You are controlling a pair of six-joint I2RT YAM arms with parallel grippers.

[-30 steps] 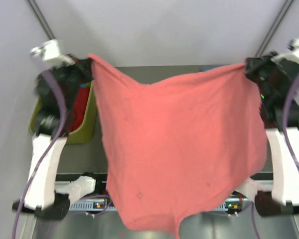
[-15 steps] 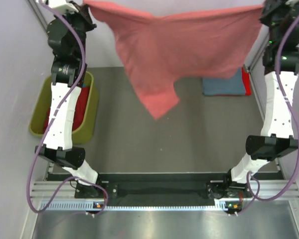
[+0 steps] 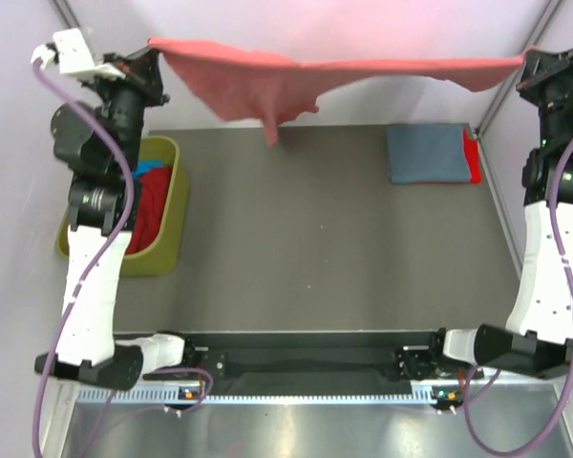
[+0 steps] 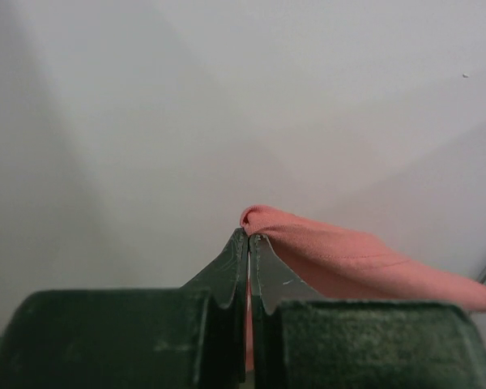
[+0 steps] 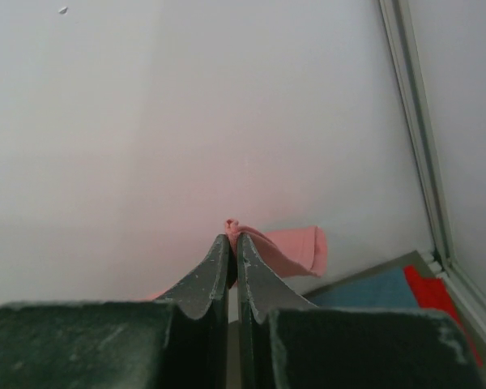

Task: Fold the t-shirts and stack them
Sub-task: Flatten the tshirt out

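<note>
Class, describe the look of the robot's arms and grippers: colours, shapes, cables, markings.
The left arm and right arm have white shells and black joints, each trailed by a purple cable. A white camera block tops the left wrist; a green light glows on the right arm. The left gripper and right gripper each have two dark green fingers tapering to grey tips.

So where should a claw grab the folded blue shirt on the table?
Probably its left edge, coming down from above. The blue shirt lies flat and folded on the table, and nothing touches that edge. On its right a red shirt lies tight against it, so a pinch there could catch both.
</note>
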